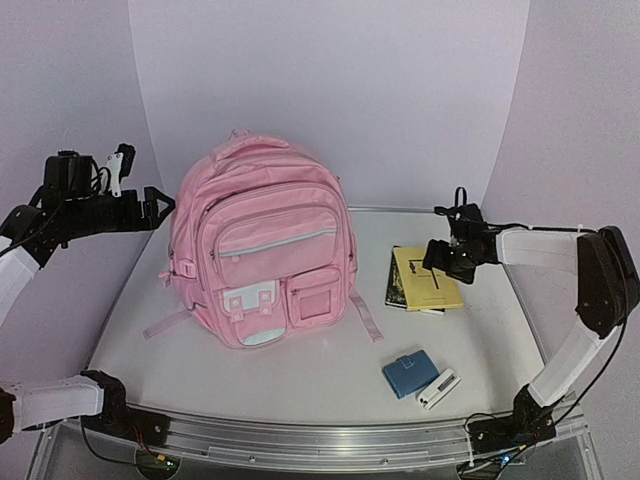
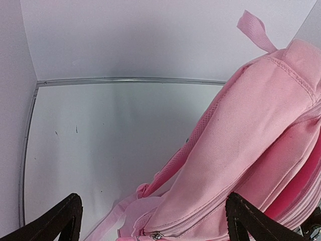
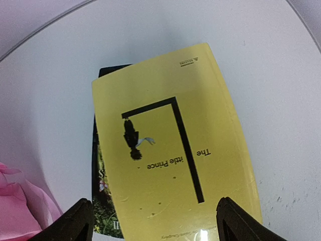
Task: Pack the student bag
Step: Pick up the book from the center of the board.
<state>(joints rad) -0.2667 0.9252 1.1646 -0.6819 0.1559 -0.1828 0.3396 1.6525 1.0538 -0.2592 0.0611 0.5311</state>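
Seen from above, the backpack (image 1: 258, 250) stood upright on the left half of the table (image 1: 300, 380), with its front pockets facing the arms and its back hidden. The left claw (image 1: 163, 208) hung beside its upper left side. The right claw (image 1: 447, 262) hung over a yellow book (image 1: 428, 280) lying on a darker book (image 1: 396, 285) that was mostly covered. A blue case (image 1: 408, 374) and a small white object (image 1: 437, 389) lay near the front edge, too small to identify. Neither claw's gap was clear from this view.

The left wrist camera showed that claw spread wide, with only its fingertips (image 2: 60, 221) in frame. The backpack's side panel was cut off at the right.

The right wrist camera showed its claw also spread and holding nothing. The yellow cover's title read "The Little Prince". A pink corner of the backpack showed at the lower left.
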